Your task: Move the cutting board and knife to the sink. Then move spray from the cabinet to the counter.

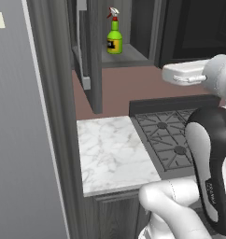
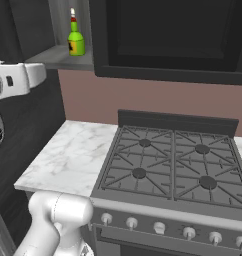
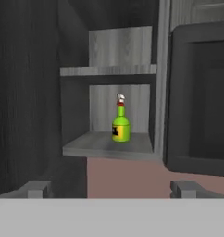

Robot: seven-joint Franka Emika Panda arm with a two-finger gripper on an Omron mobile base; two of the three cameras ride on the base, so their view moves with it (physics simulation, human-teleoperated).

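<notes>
- One white robot arm stands in a rendered kitchen, facing a wall of dark grey cupboards above a white marble counter [image 1: 112,151].
- The counter is a bare slab with grey veins. A black gas stovetop [image 2: 173,167] sits just to its right, and a reddish-brown wall runs behind both.
- Above the counter, the cabinet [image 3: 109,146] stands open, its door [image 1: 94,56] swung out toward the near side, so the lower shelf is exposed for reaching in.
- A large black unit [image 2: 168,40] hangs to the right of the cabinet, above the stovetop.
- The gripper [image 3: 111,189] is raised to shelf height and aimed into the cabinet, well apart from the shelf. Its two fingertips [image 3: 37,189] stand spread wide with nothing between them.
- The spray [image 3: 121,125], a small lime-green bottle with a red-and-white nozzle, stands upright on the lower shelf, toward its right side. It sits centred ahead of the open fingers, likely lined up for a straight approach and grasp.
</notes>
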